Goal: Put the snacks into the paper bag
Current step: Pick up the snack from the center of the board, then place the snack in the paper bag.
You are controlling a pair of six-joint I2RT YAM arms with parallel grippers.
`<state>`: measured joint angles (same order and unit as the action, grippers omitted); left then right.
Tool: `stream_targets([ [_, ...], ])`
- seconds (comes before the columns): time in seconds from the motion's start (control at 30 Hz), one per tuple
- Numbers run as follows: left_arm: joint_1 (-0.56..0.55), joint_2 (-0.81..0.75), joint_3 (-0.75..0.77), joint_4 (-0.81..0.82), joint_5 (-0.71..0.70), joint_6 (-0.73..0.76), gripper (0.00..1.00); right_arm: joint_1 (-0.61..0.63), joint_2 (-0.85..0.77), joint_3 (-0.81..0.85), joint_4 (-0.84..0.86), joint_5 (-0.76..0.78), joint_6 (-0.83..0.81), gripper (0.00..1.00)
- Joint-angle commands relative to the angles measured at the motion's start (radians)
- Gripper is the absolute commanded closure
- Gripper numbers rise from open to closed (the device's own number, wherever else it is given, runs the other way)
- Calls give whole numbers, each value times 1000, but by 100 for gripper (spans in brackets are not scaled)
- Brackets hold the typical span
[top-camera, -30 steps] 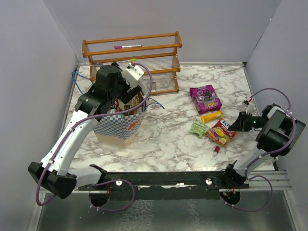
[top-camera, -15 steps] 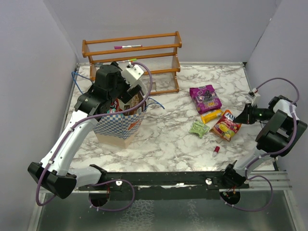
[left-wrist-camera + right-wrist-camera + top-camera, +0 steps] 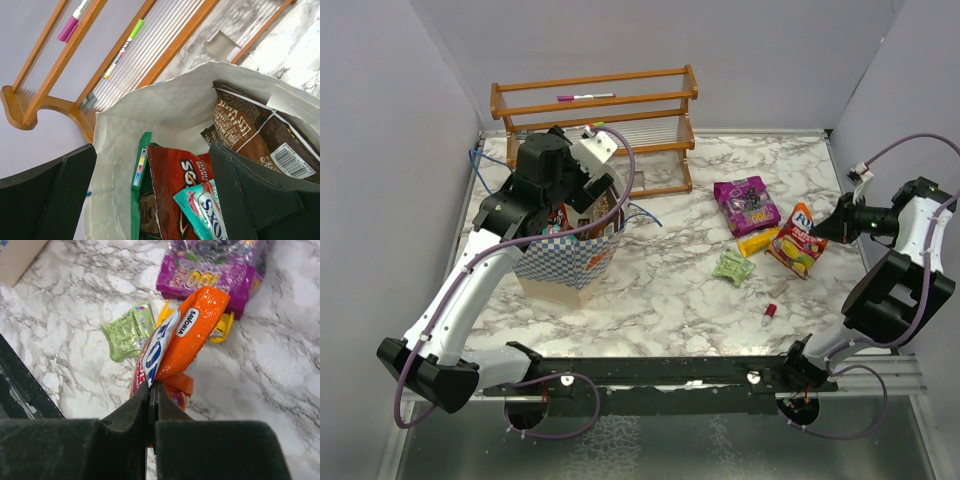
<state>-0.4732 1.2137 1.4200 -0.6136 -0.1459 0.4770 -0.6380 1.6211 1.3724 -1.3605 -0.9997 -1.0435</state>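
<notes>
- Blue-and-white checkered paper bag with a tan base (image 3: 565,262) stands at the left of the marble-patterned table (image 3: 660,295), near the left wall and just in front of the orange-brown wooden rack (image 3: 595,110).
- Four packets are inside it: a glossy brown bag (image 3: 250,130), a red Doritos packet (image 3: 172,180), a green chip packet (image 3: 145,142) and a teal candy pack (image 3: 197,202).
- The left gripper (image 3: 150,200) hangs over the bag's mouth, fingers spread wide, holding nothing.
- A broad stretch of bare marble separates the bag from the snacks at the right.
- Near the right wall, the right gripper (image 3: 152,390) is pinched tight on one red-yellow packet with an orange top (image 3: 187,332), held tilted.
- Three packets lie loose just beside it: a magenta candy pack (image 3: 747,204), a small yellow packet (image 3: 760,241) and a small light-green packet (image 3: 732,266).
- One tiny red-pink cap-like object (image 3: 771,312) lies apart, nearer the front edge.
</notes>
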Motion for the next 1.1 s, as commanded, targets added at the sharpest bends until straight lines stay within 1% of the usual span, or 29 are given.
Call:
stream_targets([
  [0.0, -4, -30, 57, 5, 47, -39, 1, 61, -84, 32, -50, -124, -3, 99],
  [0.27, -5, -12, 132, 8, 176, -101, 1, 231, -186, 91, -46, -221, 42, 99],
  [0.47, -4, 8, 189, 14, 327, -156, 1, 333, -266, 93, 53, -265, 139, 99],
  [0.63, -4, 28, 202, 35, 430, -193, 1, 387, -336, 67, 155, -265, 226, 99],
  [0.77, -4, 43, 219, 47, 497, -219, 2, 409, -380, 39, 205, -268, 247, 99],
  [0.97, -5, 77, 236, 103, 676, -289, 4, 452, -420, -29, 300, -351, 280, 99],
  [1.07, -7, 90, 234, 151, 730, -341, 4, 489, -433, -46, 376, -356, 328, 99],
])
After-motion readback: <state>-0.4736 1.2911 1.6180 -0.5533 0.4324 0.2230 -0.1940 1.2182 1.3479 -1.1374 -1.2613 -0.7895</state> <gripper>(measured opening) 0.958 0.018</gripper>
